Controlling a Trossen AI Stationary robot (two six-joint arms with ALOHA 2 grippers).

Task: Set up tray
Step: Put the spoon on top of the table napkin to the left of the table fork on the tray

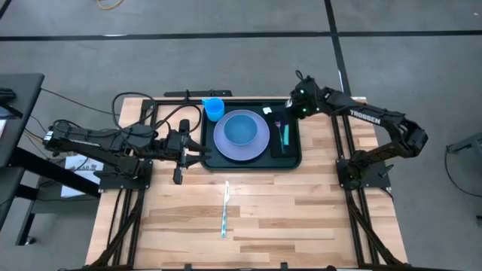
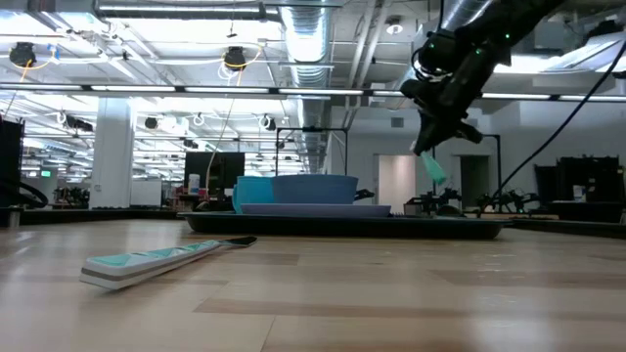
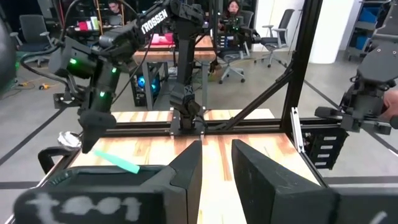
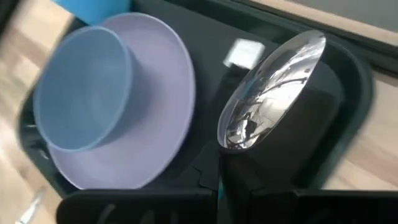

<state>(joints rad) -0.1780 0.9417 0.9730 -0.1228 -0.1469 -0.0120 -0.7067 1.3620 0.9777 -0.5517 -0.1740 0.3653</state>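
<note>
Two pincers, right pincer (image 1: 287, 125) pinching spoon (image 4: 270, 90) over tray (image 1: 295, 159), left pincer (image 1: 202, 150) part open and empty

The left gripper's own body was blurred in the left wrist view, and white marks on it could not be read. The handle of the spoon (image 4: 273, 87) was hidden between the fingers of the right gripper (image 4: 221, 180). The lavender plate (image 2: 313, 208) was mostly hidden behind the tray rim in the low view. The small white thing (image 4: 244, 52) on the tray was too blurred to be told.
</note>
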